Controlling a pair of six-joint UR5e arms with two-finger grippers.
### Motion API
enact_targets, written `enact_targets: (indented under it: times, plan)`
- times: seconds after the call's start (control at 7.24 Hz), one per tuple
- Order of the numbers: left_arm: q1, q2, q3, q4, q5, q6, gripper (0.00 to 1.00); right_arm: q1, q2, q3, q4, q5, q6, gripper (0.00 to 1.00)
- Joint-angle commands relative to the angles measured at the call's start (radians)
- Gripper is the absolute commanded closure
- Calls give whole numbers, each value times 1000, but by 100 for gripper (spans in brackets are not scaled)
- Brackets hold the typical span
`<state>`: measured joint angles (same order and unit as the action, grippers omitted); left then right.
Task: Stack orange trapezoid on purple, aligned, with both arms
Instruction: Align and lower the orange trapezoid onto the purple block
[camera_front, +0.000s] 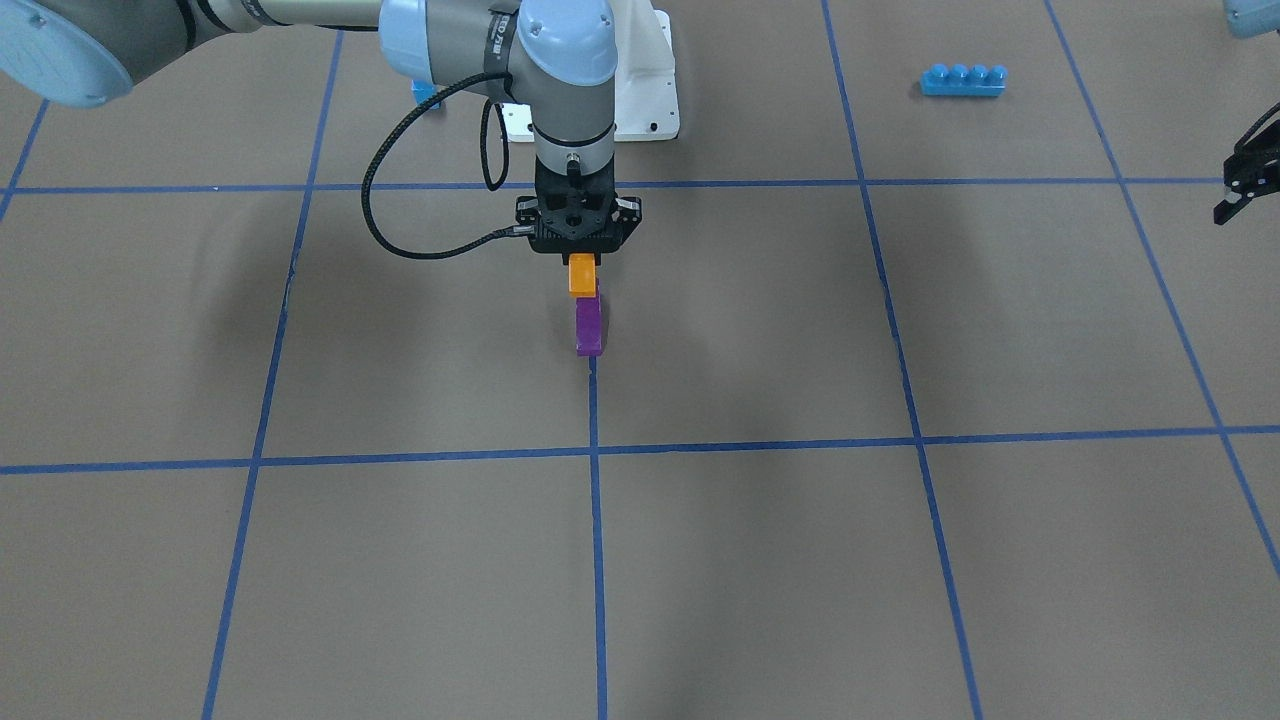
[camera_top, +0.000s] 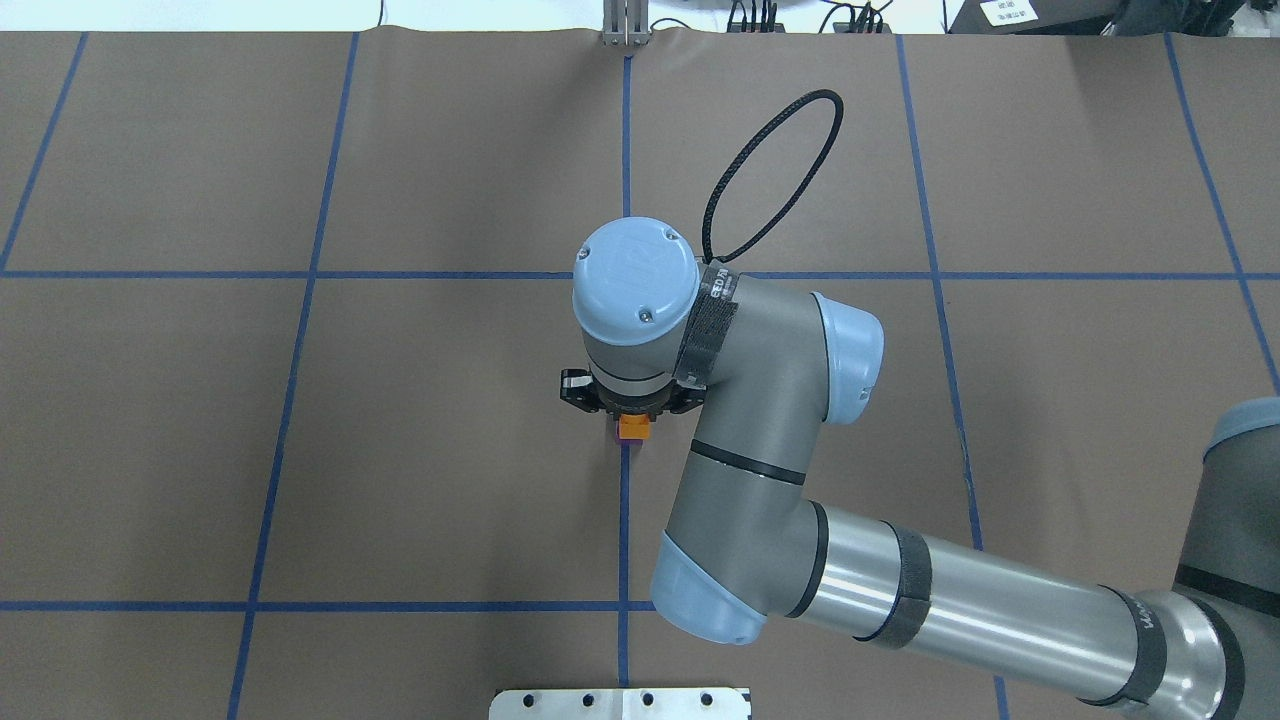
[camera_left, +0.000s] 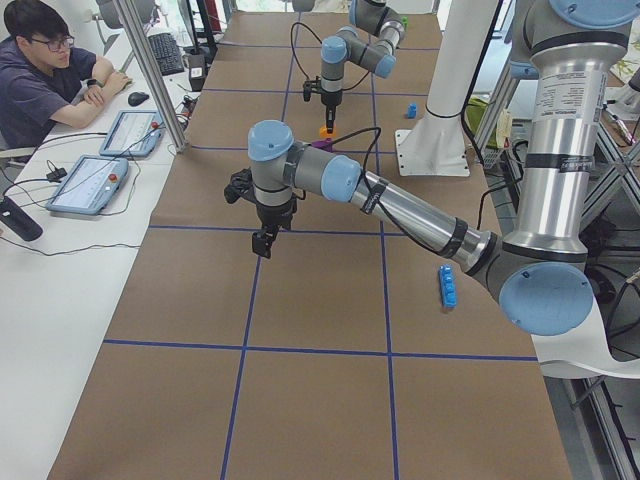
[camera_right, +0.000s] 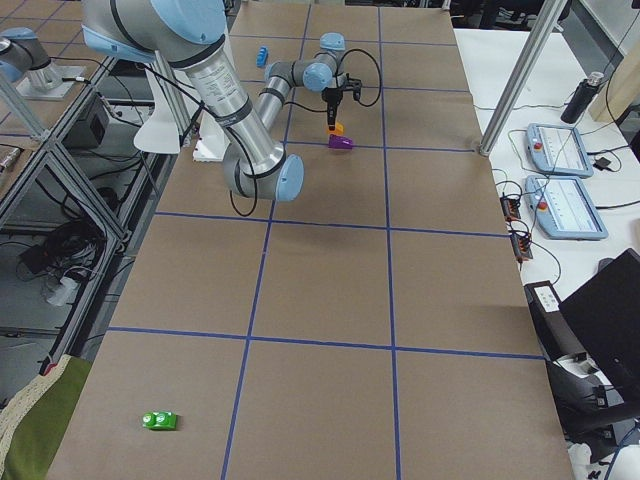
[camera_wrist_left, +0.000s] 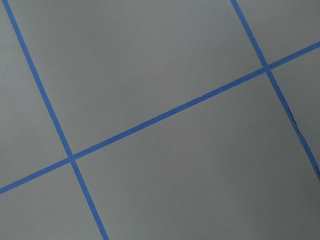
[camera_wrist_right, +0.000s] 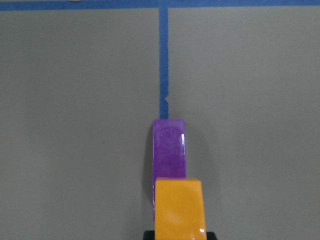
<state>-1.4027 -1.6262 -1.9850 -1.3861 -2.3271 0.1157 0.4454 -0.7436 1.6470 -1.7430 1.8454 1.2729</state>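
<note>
Placing step: right gripper (camera_front: 582, 262) clamped on orange block (camera_front: 582, 277), just over purple block (camera_front: 589, 325) on worktop (camera_front: 800, 560); left gripper (camera_front: 1245, 185) aside, opening unclear. Next: line up slopes, lower, press stud home

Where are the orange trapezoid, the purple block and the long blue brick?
orange trapezoid (camera_front: 582, 276): front-facing view, middle of its visible face.
purple block (camera_front: 588, 328): front-facing view, middle of its upper face.
long blue brick (camera_front: 962, 81): front-facing view, its middle studs.

Table (camera_front: 800, 560), centre: lower trapezoid (camera_front: 589, 328) lies on a tape line; upper trapezoid (camera_front: 582, 277) directly above it, gripped by the right gripper (camera_front: 583, 258). Four-stud brick (camera_front: 963, 79): robot's left, near the base side. Left gripper (camera_front: 1240, 190): farther left, well apart.
</note>
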Motion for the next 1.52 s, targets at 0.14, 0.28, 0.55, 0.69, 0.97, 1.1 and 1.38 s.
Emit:
enact_targets:
  times: [0.14, 0.28, 0.55, 0.69, 0.97, 1.1, 1.38]
  plan:
    - [1, -1, 2, -1, 0, -1, 0, 1, 4, -9, 5, -2, -1, 100]
    - [1, -1, 2, -1, 0, -1, 0, 1, 3, -9, 5, -2, -3, 100]
    - [1, -1, 2, -1, 0, -1, 0, 1, 3, -13, 11, -5, -10, 100]
    - [1, -1, 2, -1, 0, -1, 0, 3, 3, -22, 42, -14, -9, 100]
    - [2, -3, 2, -1, 0, -1, 0, 3, 3, -39, 60, -15, -1, 100]
    - [2, -3, 2, -1, 0, -1, 0, 3, 3, -47, 59, -15, -1, 100]
    - [2, -3, 2, -2, 0, -1, 0, 3, 1, -47, 53, -15, 0, 100]
